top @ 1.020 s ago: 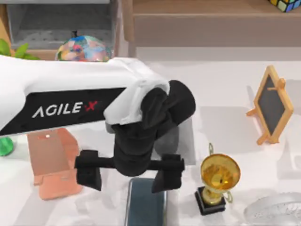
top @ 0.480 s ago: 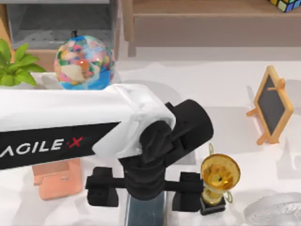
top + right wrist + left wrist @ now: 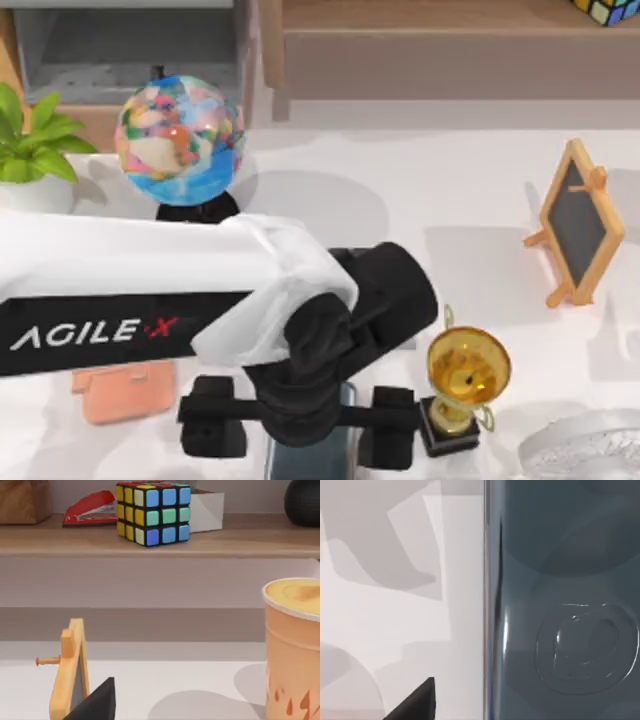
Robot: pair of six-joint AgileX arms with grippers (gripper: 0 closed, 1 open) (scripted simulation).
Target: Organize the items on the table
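A blue-grey smartphone (image 3: 310, 468) lies flat on the white table (image 3: 470, 190) near the front edge, mostly covered by my left wrist. In the left wrist view the smartphone (image 3: 560, 605) is very close, its long edge running beside bare table (image 3: 395, 630). My left gripper (image 3: 300, 440) hangs directly over it, open, with one black finger (image 3: 210, 440) on each side of the phone's width. One fingertip (image 3: 415, 705) shows beside the phone, apart from it. My right gripper (image 3: 97, 702) is parked at the right, open and holding nothing.
A gold trophy (image 3: 465, 375) stands right beside the left gripper's right finger. A pink stand (image 3: 125, 390) lies to its left. A globe (image 3: 180, 135) and plant (image 3: 35, 140) are at the back left, a chalkboard easel (image 3: 580, 225) at the right, a wooden shelf (image 3: 430, 50) behind.
My left arm has swung toward the front edge and slightly right, bringing its open fingers astride the smartphone. The globe and plant have come out from under the arm.
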